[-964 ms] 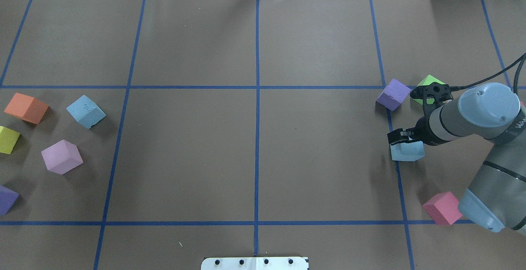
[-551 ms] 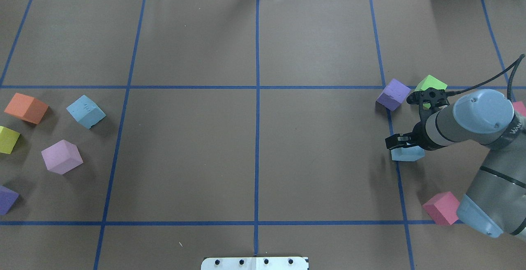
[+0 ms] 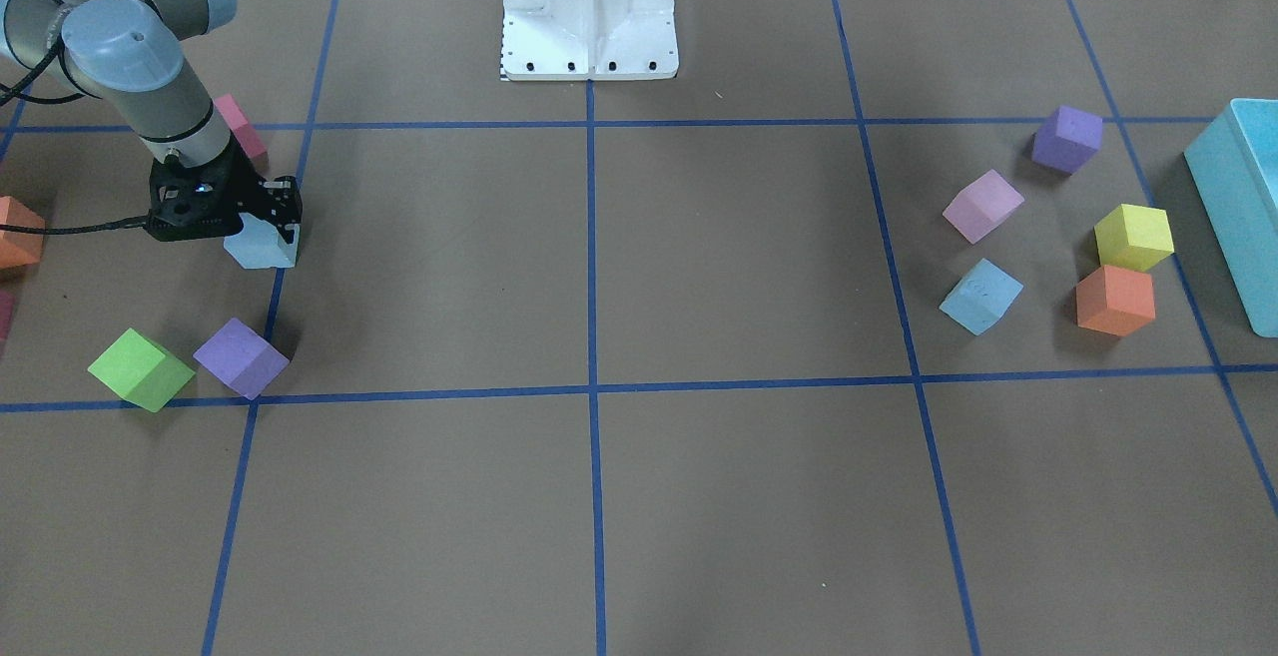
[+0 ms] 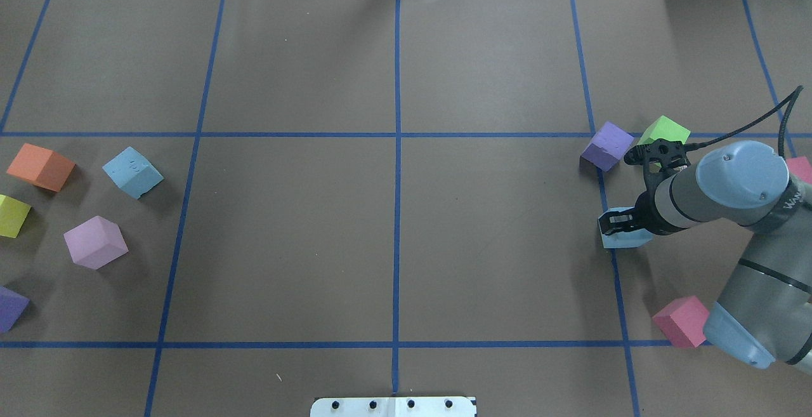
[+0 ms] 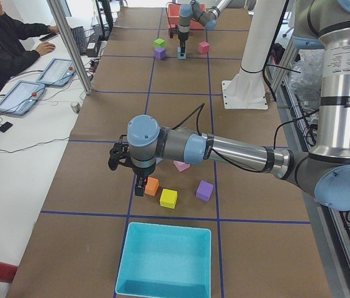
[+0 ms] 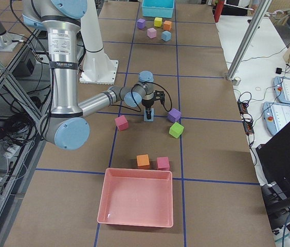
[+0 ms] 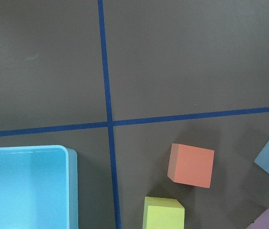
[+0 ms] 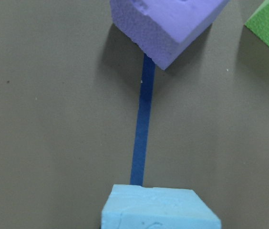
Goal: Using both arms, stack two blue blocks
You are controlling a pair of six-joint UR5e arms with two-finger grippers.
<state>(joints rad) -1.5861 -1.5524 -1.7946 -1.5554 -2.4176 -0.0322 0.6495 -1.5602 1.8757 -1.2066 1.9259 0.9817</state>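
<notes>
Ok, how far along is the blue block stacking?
Done: nothing stacked; both blocks sit on the table, far apart. In hand: the right end effector sits over the right blue block, grip unclear. Remaining: lifting it, fetching the left blue block, and stacking them.

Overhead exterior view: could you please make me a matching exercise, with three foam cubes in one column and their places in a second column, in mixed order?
Things:
1. orange foam cube
2. green foam cube
3. pale blue foam cube on the table's right half

Places:
A. at the right gripper
B. beside the purple foam cube on the right half
C. on the left half, beside the other pale blue foam cube

Pairs: 1-C, 2-B, 3-A.
</notes>
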